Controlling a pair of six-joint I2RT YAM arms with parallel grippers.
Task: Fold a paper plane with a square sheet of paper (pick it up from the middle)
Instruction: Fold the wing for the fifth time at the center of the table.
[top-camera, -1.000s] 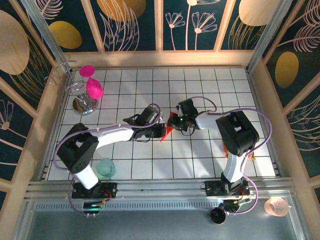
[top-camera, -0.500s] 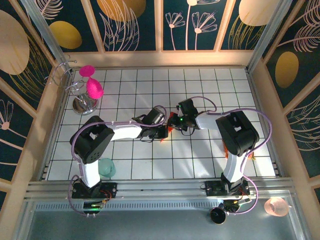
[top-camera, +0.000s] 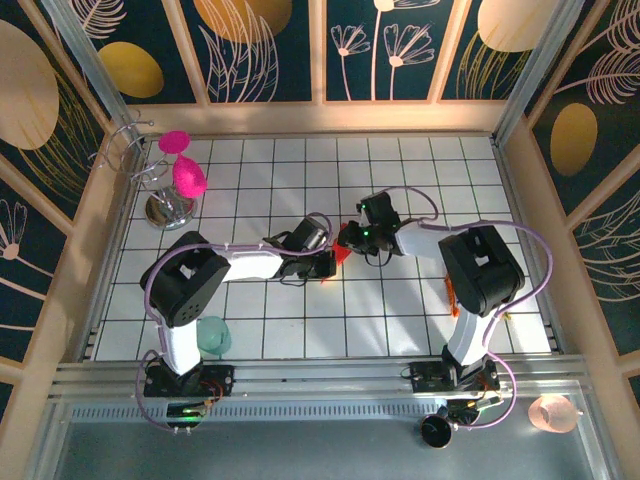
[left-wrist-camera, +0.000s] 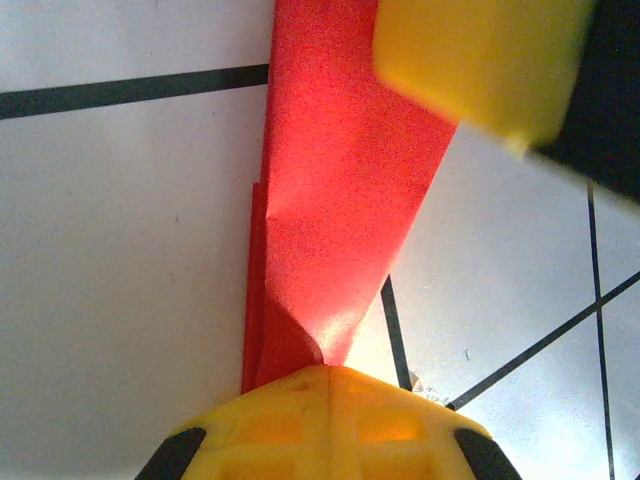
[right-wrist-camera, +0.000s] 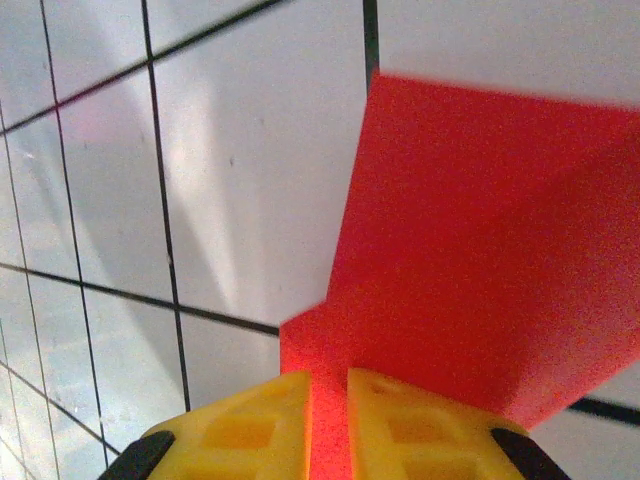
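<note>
Red folded paper (top-camera: 342, 254) sits mid-worktop (top-camera: 400, 305), your left gripper (left-wrist-camera: 325, 378) and right gripper (right-wrist-camera: 328, 390) reaching inward, the left clamped on it, the right part open around its edge.

White-and-black arms (top-camera: 250, 265), purple cables (top-camera: 547, 268), yellow fingertips (left-wrist-camera: 330, 420)

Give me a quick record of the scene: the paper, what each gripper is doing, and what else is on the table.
paper: red paper, folded into a narrow strip, mid-table
left gripper: shut on the red paper's end
right gripper: part open around the red paper's edge
other items: magenta goblets on a metal stand, far left; teal cup by the left arm's base
surface: white tiled table
</note>
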